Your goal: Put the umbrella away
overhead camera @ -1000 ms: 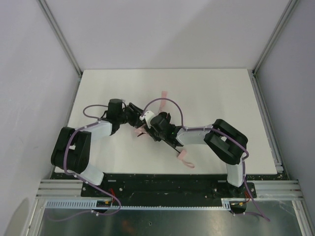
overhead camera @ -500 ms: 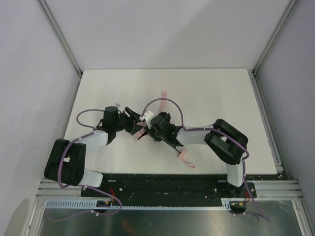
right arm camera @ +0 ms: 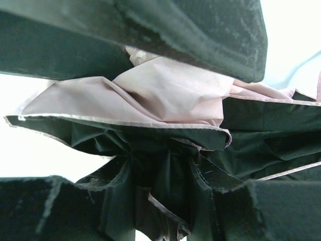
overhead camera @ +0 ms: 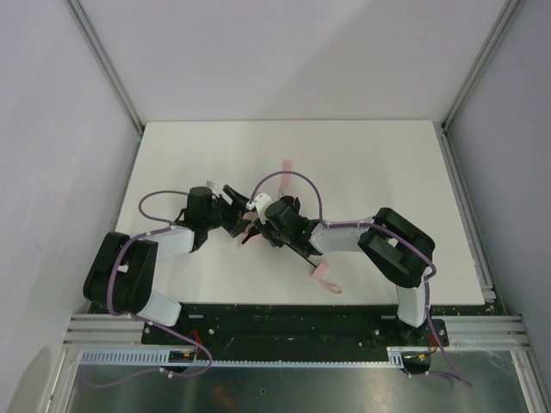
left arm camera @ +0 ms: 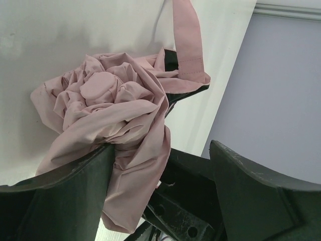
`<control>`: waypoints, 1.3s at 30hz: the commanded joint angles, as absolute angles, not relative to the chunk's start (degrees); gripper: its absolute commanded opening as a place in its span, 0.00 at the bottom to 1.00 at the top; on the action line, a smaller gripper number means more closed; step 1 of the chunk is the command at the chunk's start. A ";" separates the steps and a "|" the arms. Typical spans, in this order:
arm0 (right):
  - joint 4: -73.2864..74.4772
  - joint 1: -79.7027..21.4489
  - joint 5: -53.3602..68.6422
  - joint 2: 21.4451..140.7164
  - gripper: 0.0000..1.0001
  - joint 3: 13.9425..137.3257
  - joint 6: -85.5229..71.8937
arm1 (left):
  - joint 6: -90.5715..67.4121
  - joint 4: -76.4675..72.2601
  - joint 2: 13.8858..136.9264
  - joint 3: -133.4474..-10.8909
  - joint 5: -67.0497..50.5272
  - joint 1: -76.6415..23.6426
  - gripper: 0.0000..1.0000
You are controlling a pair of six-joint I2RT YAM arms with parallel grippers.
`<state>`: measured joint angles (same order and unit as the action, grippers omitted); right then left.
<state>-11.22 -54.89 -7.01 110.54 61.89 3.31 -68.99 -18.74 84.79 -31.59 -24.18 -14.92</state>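
Observation:
The umbrella (left arm camera: 108, 108) is a crumpled pale pink bundle with a dark inner side, lying mid-table between both grippers. In the top view only bits of it show: pink fabric (overhead camera: 249, 230), a closing strap (overhead camera: 287, 165) and the pink wrist loop (overhead camera: 325, 278) near the front edge. My left gripper (left arm camera: 161, 150) stands open; fabric rests against its left finger (left arm camera: 60, 201), and a gap separates it from the right finger (left arm camera: 261, 191). My right gripper (right arm camera: 165, 130) is shut on the umbrella's gathered folds (right arm camera: 150, 95), and in the top view the gripper (overhead camera: 263, 222) covers them.
The white tabletop (overhead camera: 370, 163) is walled by grey panels with aluminium posts at the back corners. Purple cables (overhead camera: 293, 176) loop over both wrists. The two arms nearly touch at the middle. A metal rail (overhead camera: 284, 327) runs along the near edge.
The left gripper's jaws have spread wider and come down to the fabric. The left arm's forearm and elbow have shifted slightly; the right arm has stayed put.

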 commanded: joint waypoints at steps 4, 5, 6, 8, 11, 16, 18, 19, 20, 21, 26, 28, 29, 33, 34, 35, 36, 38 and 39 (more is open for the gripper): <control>-12.06 -54.67 -4.72 106.71 0.00 59.07 2.68 | -65.60 -12.39 92.70 -31.18 -16.85 -17.75 0.85; -12.40 -54.76 -5.09 106.00 0.00 58.93 2.75 | -65.58 -12.44 93.28 -31.28 -16.60 -17.97 0.85; -12.66 -54.80 -5.79 105.38 0.00 58.82 2.69 | -65.57 -12.59 93.53 -31.15 -16.43 -18.08 0.84; -12.86 -54.90 -8.15 104.57 0.00 58.67 2.63 | -65.44 -13.58 92.73 -30.00 -15.95 -18.17 0.84; -12.88 -55.45 -13.21 104.46 0.00 58.48 3.17 | -65.56 -17.07 90.38 -27.70 -17.87 -18.19 0.84; -13.65 -56.69 -16.47 104.87 0.00 58.28 4.02 | -65.09 -19.10 85.26 -26.56 -21.20 -18.16 0.91; -13.54 -56.82 -16.77 104.68 0.00 58.34 4.15 | -65.76 -19.08 83.01 -25.63 -21.32 -18.14 0.93; -13.32 -56.84 -16.96 104.55 0.00 58.31 4.10 | -66.10 -19.08 82.16 -25.16 -21.16 -18.17 0.95; -13.16 -56.81 -16.92 104.35 0.00 58.29 4.07 | -66.71 -18.99 81.55 -24.71 -20.95 -18.14 0.97; -13.00 -56.79 -16.76 104.25 0.00 58.28 4.19 | -67.46 -18.90 81.38 -24.31 -20.85 -18.12 0.98; -13.71 -57.83 -13.52 103.68 0.00 57.83 5.04 | -68.18 -18.89 86.14 -26.10 -21.05 -18.37 0.99; -14.41 -58.42 -11.62 103.37 0.00 57.52 5.46 | -68.11 -18.85 88.15 -27.75 -20.80 -18.61 0.99; -14.77 -58.66 -10.86 103.32 0.00 57.46 5.67 | -68.24 -18.87 88.81 -28.29 -20.73 -18.67 0.99; -14.85 -58.08 -8.04 103.03 0.00 57.28 4.47 | -67.09 -19.05 88.89 -29.03 -20.00 -18.91 0.99; -14.99 -57.60 -6.44 102.62 0.00 57.16 3.78 | -66.77 -19.06 88.88 -28.93 -19.71 -19.03 0.99; -15.10 -57.01 -4.58 102.07 0.00 57.06 3.03 | -66.56 -19.02 89.04 -28.75 -19.70 -19.14 0.99; -15.24 -56.37 -2.73 101.44 0.00 57.05 2.09 | -66.55 -19.05 89.30 -28.44 -19.78 -19.15 0.99; -15.56 -54.76 1.45 100.20 0.00 57.04 0.74 | -66.47 -19.11 89.69 -27.59 -19.82 -19.18 0.98; -15.69 -53.84 3.32 99.58 0.00 57.04 -0.42 | -66.41 -19.27 89.71 -27.02 -19.62 -19.26 0.98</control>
